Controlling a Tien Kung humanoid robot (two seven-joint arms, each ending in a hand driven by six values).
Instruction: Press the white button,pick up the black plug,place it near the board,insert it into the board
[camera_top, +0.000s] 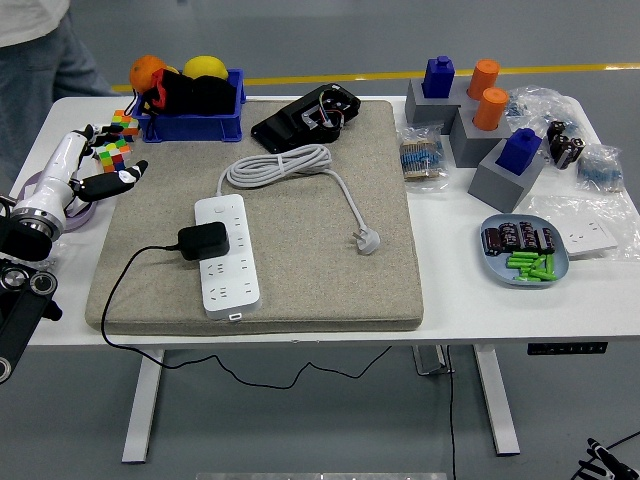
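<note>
Near edge: white power strip (227, 252) lies lengthwise on the beige mat (330, 290), black plug (203, 240) already sits on its left side, seated as far as I can tell, cable trailing off the mat's left. Looks like insertion is done. Left hand (95, 172) hovers well left of the strip by the coloured cubes (114, 140), fingers spread, empty. Right hand only partly visible, at the bottom-right corner. If a check press is needed: come straight down on the plug top, no side load, don't snag the cable. Person (35, 50) stands at far left corner, hands off
</note>
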